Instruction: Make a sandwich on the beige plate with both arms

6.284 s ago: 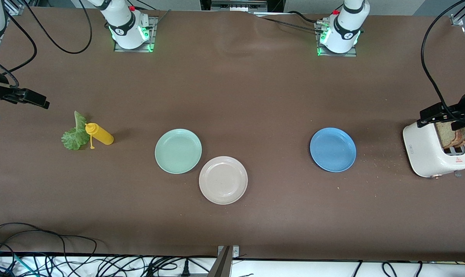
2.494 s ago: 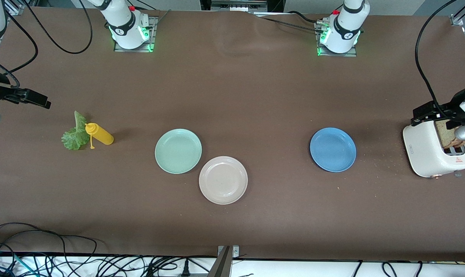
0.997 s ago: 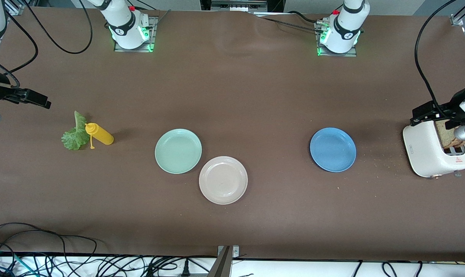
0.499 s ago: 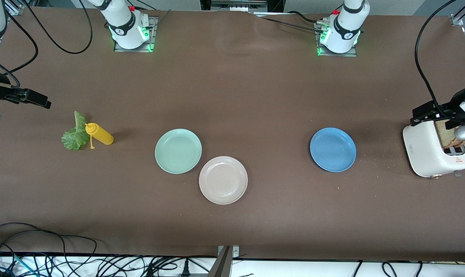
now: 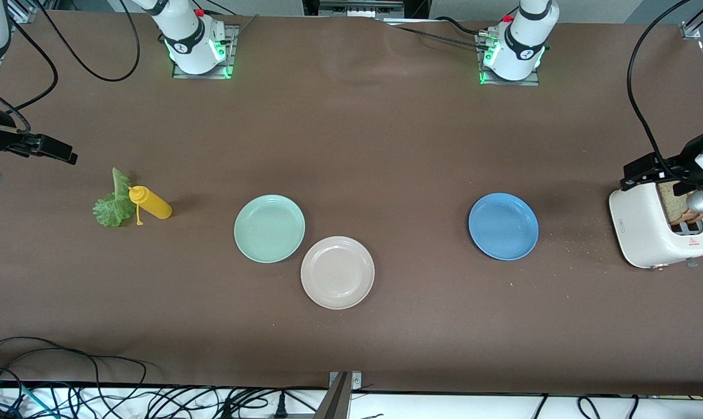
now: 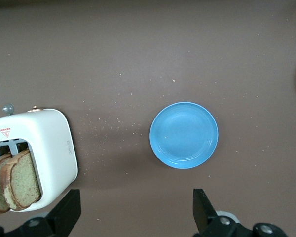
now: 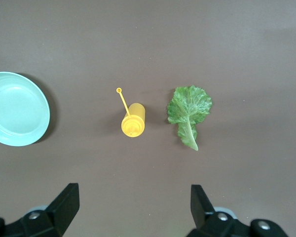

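Beige plate (image 5: 337, 272) round, bare, raised rim, mid-worktop toward the front-camera edge, close to mint-green plate (image 5: 269, 228), blue plate (image 5: 503, 226) apart, bread slices (image 6: 14, 181) in toaster (image 5: 654, 229) at left-arm end, left hand (image 6: 135, 217) spread above toaster, lettuce leaf (image 7: 189, 111) beside yellow bottle (image 7: 133, 120) at right-arm end, right hand (image 7: 133, 212) spread above them.

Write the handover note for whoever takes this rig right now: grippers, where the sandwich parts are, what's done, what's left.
Left gripper: jaws open, empty, up over the table between the toaster and the blue plate.
Right gripper: jaws open, empty, up over the table by the lettuce leaf; that arm waits.
Bread slices: both standing in the toaster.
Lettuce leaf: on the table beside the yellow sauce bottle.
Beige plate: bare, next to the mint-green plate.
Done: nothing on the plate.
Left: bread, lettuce, bread onto the beige plate.
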Robot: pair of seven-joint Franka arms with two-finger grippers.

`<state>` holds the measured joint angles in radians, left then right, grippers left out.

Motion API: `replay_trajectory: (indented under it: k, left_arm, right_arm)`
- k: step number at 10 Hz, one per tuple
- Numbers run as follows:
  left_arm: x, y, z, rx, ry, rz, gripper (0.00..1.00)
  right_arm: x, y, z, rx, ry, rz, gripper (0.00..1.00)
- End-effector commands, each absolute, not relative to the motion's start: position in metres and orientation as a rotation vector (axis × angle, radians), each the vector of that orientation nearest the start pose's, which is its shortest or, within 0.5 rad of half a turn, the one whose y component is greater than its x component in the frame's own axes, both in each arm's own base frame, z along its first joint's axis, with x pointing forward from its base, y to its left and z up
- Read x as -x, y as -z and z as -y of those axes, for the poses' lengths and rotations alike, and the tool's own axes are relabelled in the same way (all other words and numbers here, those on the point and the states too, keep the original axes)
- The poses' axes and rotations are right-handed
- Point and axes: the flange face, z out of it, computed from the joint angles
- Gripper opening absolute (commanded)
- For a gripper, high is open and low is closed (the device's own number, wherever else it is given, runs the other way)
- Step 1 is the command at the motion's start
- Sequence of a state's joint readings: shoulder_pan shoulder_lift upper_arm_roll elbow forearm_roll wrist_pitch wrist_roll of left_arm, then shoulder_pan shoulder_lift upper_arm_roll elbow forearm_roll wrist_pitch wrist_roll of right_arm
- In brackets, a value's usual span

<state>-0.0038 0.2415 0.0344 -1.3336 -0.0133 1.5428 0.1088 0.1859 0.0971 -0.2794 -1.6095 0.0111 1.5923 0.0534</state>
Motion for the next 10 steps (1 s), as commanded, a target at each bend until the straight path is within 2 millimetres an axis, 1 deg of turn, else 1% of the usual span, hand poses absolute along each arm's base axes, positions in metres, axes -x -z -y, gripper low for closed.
replay_trajectory:
  k: [1, 2, 3, 4, 5, 6, 7, 9, 10]
  left_arm:
    - [-0.624, -0.594, -0.015, 3.161, -0.061, -0.117, 1.00]
    - [-0.625, -0.594, -0.016, 3.161, -0.061, -0.114, 1.00]
    - [-0.627, -0.588, -0.021, 3.163, -0.077, -0.090, 1.00]
    - [-0.629, -0.564, -0.038, 3.163, -0.159, -0.056, 1.00]
    - [-0.628, -0.555, -0.056, 3.154, -0.196, -0.002, 1.00]
    - [-0.627, -0.539, -0.096, 3.168, -0.247, 0.090, 1.00]
    - [-0.625, -0.529, -0.126, 3.172, -0.272, 0.166, 1.00]
    - [-0.622, -0.493, -0.168, 3.160, -0.365, 0.235, 1.00]
    - [-0.621, -0.484, -0.179, 3.125, -0.390, 0.138, 1.00]
  right_arm:
    - [-0.576, -0.557, 0.044, 3.124, -0.182, -0.241, 1.00]
    - [-0.576, -0.557, 0.044, 3.124, -0.182, -0.241, 1.00]
    - [-0.576, -0.557, 0.044, 3.124, -0.182, -0.243, 1.00]
    - [-0.576, -0.557, 0.044, 3.124, -0.182, -0.241, 1.00]
    - [-0.576, -0.557, 0.044, 3.124, -0.182, -0.241, 1.00]
    - [-0.576, -0.557, 0.044, 3.124, -0.182, -0.241, 1.00]
    - [-0.576, -0.557, 0.044, 3.124, -0.182, -0.241, 1.00]
    - [-0.576, -0.557, 0.044, 3.124, -0.182, -0.241, 1.00]
    - [-0.576, -0.557, 0.044, 3.124, -0.182, -0.243, 1.00]
